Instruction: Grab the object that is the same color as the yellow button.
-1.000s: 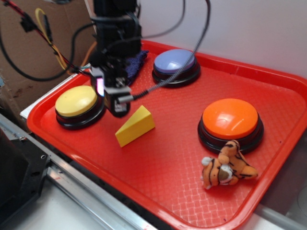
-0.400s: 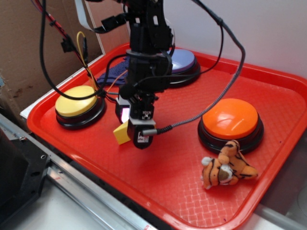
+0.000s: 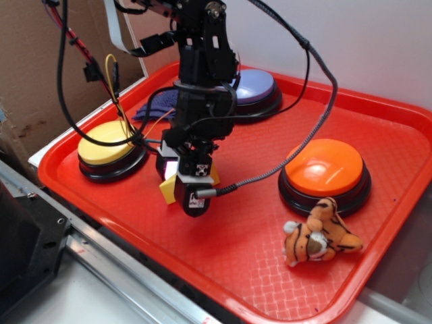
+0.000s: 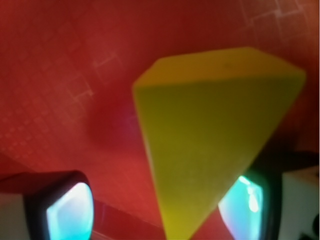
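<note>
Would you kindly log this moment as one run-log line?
phase: grasping | gripper: around yellow wedge, closure unclear | wedge: on red tray beside yellow button

three domed buttons, one yellow wedge, one tiger toy, one red tray

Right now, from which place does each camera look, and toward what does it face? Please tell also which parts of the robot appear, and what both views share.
Exterior: sits outside the red plastic tray, in front and above, looking down across it at the black robot arm, the round yellow domed button and the orange domed button.
Wrist: sits on the arm, looking down at the tray floor; its two fingers show at the bottom edge.
Shared: the solid yellow wedge block, seen between the fingers, and the tray.
</note>
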Robot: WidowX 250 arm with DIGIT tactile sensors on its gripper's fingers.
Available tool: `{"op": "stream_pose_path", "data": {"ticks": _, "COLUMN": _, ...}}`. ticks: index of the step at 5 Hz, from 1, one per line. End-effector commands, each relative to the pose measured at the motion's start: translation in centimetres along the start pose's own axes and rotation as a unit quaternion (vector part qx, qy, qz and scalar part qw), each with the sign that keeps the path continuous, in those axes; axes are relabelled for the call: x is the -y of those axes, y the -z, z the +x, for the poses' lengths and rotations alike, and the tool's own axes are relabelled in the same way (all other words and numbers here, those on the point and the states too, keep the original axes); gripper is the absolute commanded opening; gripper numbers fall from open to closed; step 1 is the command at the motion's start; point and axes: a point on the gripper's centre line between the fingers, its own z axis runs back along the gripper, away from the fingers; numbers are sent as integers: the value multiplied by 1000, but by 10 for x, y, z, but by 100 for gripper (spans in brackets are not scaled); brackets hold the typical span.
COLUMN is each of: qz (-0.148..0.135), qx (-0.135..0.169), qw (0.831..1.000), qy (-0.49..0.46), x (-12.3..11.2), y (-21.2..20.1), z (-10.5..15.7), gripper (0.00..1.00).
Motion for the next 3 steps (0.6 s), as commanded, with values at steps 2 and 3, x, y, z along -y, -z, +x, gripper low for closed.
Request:
{"op": "stream_pose_path", "data": {"ticks": 2, "qz": 23, "qx": 37, "qw": 999, "qy": -19, "x": 6, "y": 4, "z": 1, "gripper": 0}}
{"op": "stream_pose_path", "data": {"ticks": 3, "qz": 28, "qx": 34, "qw": 999, "qy": -23, "x": 7, "y": 4, "z": 0, "gripper": 0}}
